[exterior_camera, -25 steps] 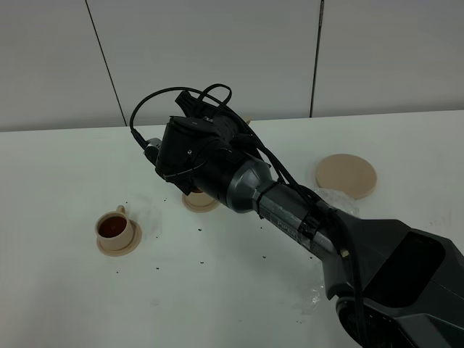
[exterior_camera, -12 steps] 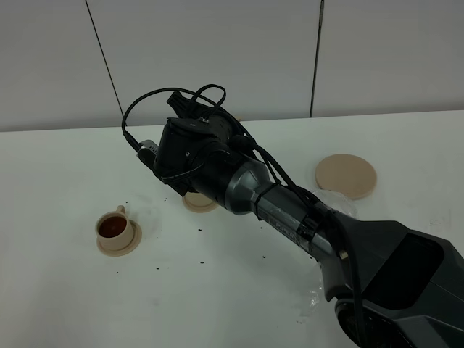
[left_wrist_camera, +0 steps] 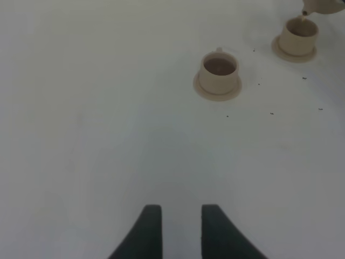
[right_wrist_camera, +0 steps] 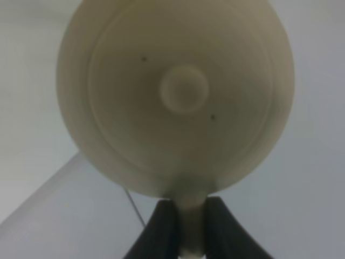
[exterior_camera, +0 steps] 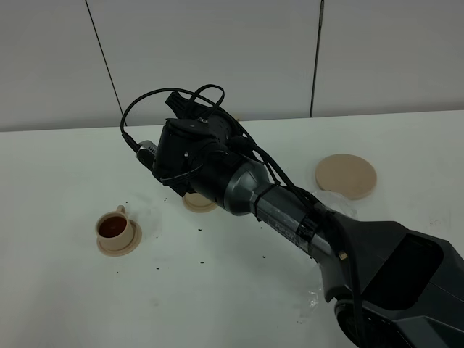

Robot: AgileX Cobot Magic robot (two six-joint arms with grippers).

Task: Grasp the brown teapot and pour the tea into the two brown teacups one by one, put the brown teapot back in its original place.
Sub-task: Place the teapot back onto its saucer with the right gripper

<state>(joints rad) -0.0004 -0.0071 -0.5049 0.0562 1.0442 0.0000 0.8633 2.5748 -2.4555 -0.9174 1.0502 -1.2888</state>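
The right gripper (right_wrist_camera: 188,209), clamped on the teapot (right_wrist_camera: 175,94) handle, has moved slightly left; the spout points straight away from it, tipped down over the cup (left_wrist_camera: 299,35).

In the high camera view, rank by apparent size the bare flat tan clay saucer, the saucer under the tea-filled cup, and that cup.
Largest: the bare flat round tan clay saucer.
Next: the small tan clay saucer under the cup.
Smallest: the tea-filled tan clay cup.

Lab: bare white table (exterior_camera: 65,304), panelled wall (exterior_camera: 217,51)
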